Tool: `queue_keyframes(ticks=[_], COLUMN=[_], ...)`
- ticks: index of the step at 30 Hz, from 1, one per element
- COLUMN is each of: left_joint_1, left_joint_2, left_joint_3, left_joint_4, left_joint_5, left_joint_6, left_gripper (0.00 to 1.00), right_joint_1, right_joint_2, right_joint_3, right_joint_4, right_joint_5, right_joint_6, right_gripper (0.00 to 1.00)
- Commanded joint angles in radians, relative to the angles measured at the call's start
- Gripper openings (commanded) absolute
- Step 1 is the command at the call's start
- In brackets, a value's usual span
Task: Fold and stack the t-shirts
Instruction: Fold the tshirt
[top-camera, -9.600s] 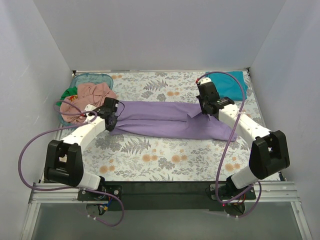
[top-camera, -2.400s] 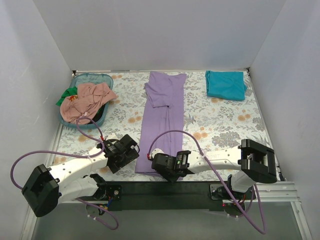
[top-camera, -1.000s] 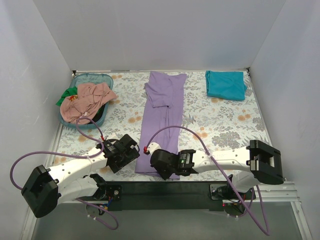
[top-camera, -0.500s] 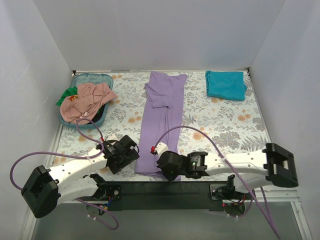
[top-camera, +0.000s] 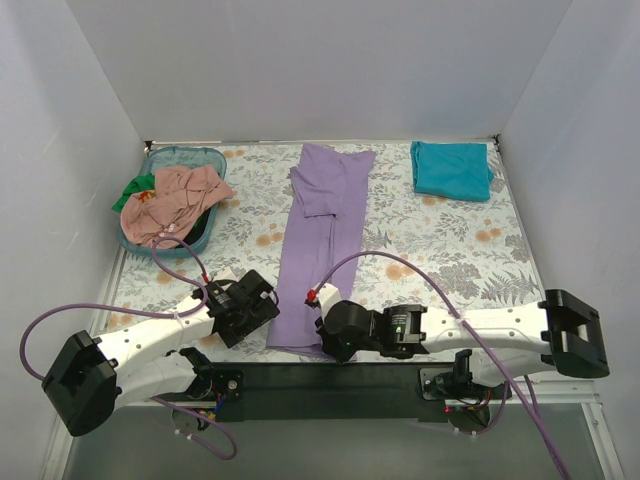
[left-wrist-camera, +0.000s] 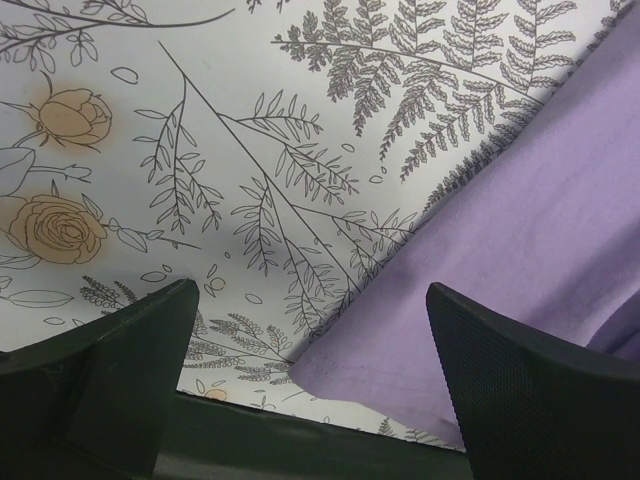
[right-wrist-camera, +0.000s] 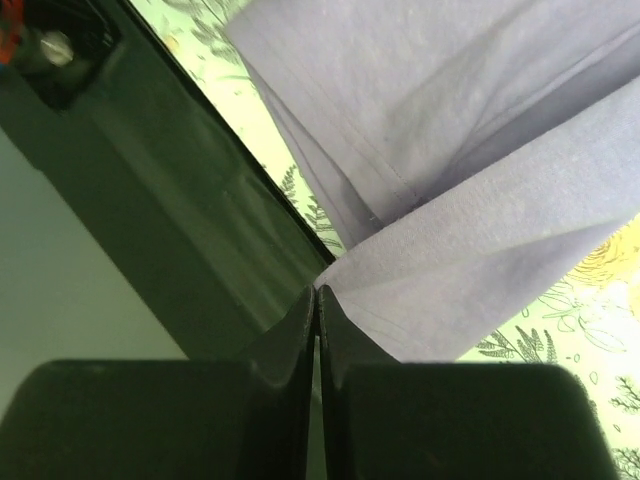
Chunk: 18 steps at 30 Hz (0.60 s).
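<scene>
White walls close in a floral-printed table on three sides. From above, the right fingers are hidden under their own wrist housing. That housing also covers the near right corner of the lavender t-shirt. The left fingers are hard to make out there as well. In the basket, the green t-shirt is mostly buried under the salmon-pink t-shirt.

The wrist cameras show more. The right fingers are pressed together on a flap of the lavender cloth, which runs into them over the layers beneath. The left fingers stand wide apart with nothing between them, straddling the shirt's near left corner. Whether they touch it cannot be told.

About ten seconds ago the lavender shirt lay crosswise with an arm at each end. It now runs from the far edge to the near edge as a narrow folded strip. Over the last couple of seconds the right arm has swung its elbow out toward the right wall while its fingers kept to the same corner. The left arm has not shifted.

The strip's near hem lies just beside the black rail at the table's near edge. Floral table shows on both sides of the strip. The folded teal t-shirt sits in the far right corner, well apart from it. The basket sits in the far left corner near the wall.
</scene>
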Motion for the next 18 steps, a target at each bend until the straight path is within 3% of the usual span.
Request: queue_keyframes(ticks=[1,3,8,9,10,12,14,16,18], left_joint_1=[0.007,0.007,0.007,0.007,0.007,0.007,0.007,0.007,0.007], left_joint_2=[-0.003,-0.002,-0.003,-0.003,-0.005,-0.008,-0.013,-0.02,-0.036], left_joint_3=[0.011,0.008,0.008,0.009,0.009,0.013,0.014,0.013,0.011], left_joint_4=[0.018,0.02,0.018,0.015,0.01,0.006,-0.002,-0.002,-0.005], left_joint_5=[0.005,0.004,0.011,0.013,0.013,0.013,0.014,0.02,0.027], left_joint_6=[-0.005,-0.005,-0.002,0.0,0.0,0.0,0.0,0.004,0.007], left_gripper=[0.98,0.98,0.98,0.98,0.98,0.98,0.98,0.98,0.98], right_joint_1=[0.007,0.007,0.007,0.007,0.007,0.007,0.007,0.007,0.007], right_joint_2=[0.066,0.115,0.179,0.181,0.181,0.164,0.129,0.08,0.044], right_joint_3=[-0.008,-0.007,0.015,0.016,0.018,0.022,0.021,0.013,-0.004], right_joint_4=[0.053,0.068,0.07,0.07,0.07,0.058,0.05,0.035,0.018], right_joint_5=[-0.028,-0.024,0.001,-0.004,-0.011,-0.033,-0.036,-0.013,0.012], right_joint_6=[0.02,0.023,0.034,0.035,0.034,0.022,0.009,0.008,0.02], right_gripper=[0.07,0.08,0.23,0.3,0.45,0.54,0.79,0.98,0.98])
